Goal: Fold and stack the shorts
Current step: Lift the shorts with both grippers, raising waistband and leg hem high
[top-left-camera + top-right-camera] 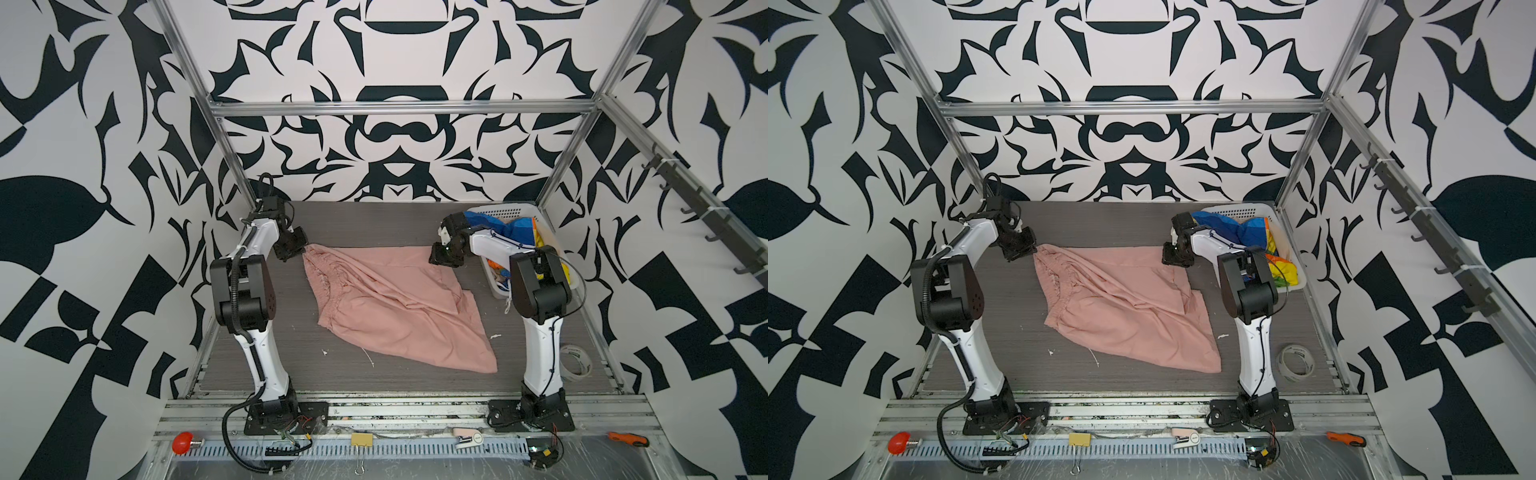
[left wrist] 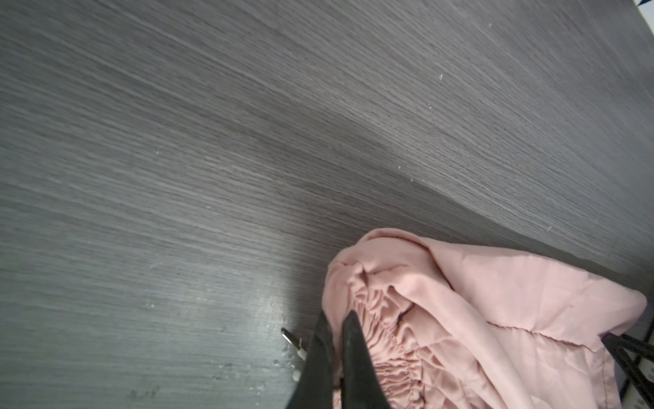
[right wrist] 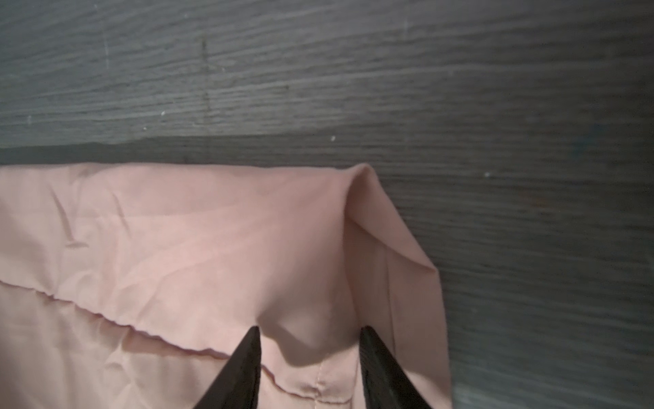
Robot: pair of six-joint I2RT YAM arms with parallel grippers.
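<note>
The salmon-pink shorts (image 1: 395,307) (image 1: 1121,307) lie spread and creased across the middle of the grey table in both top views. My left gripper (image 1: 304,249) (image 2: 336,315) is shut on the gathered waistband at the shorts' (image 2: 460,318) far left corner. My right gripper (image 1: 437,259) (image 3: 310,329) stands open over the far right hem corner of the shorts (image 3: 177,230), with a small hump of cloth between its fingers. The rainbow-striped shorts (image 1: 515,228) (image 1: 1246,228) sit bunched in the white basket (image 1: 498,210) (image 1: 1237,208).
The basket stands at the far right of the table, behind my right arm. A roll of clear tape (image 1: 575,361) (image 1: 1296,361) lies near the right front corner. White scraps (image 1: 324,353) dot the table. A binder clip (image 1: 360,440) and an orange screwdriver (image 1: 627,438) rest on the front rail.
</note>
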